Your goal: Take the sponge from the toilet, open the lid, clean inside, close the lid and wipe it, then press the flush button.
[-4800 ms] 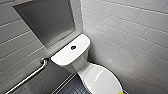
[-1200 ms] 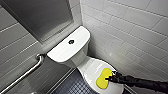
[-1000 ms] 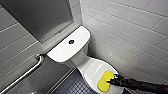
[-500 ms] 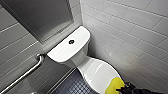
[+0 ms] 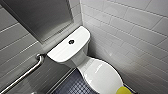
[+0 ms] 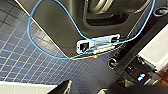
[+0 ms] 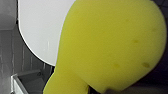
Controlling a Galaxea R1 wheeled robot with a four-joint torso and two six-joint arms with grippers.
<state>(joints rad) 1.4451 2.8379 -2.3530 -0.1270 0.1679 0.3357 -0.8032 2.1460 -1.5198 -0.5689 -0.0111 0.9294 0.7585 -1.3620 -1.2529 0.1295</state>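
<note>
Tiled walls (image 5: 130, 27) hem toilet (image 5: 70, 47); sponge (image 5: 123, 90) seemingly beside lid (image 5: 102, 75)

sponge (image 5: 123, 90) cut by frame edge; lid (image 5: 103, 75) front hidden

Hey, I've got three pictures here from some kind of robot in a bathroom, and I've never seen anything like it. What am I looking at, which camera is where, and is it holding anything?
This is a wheeled robot with two arms. It has one camera up high and one on each wrist.

The high camera looks down at a white toilet. You can see its closed lid, and its tank with a small round flush button on top. A metal grab bar is on the tiled wall beside it.

The left wrist camera looks down at dark blue floor tiles and part of the robot's own dark body.

The right wrist camera sits right behind a yellow sponge, with the lid beyond it. So the right arm seems to be holding the sponge.
</note>
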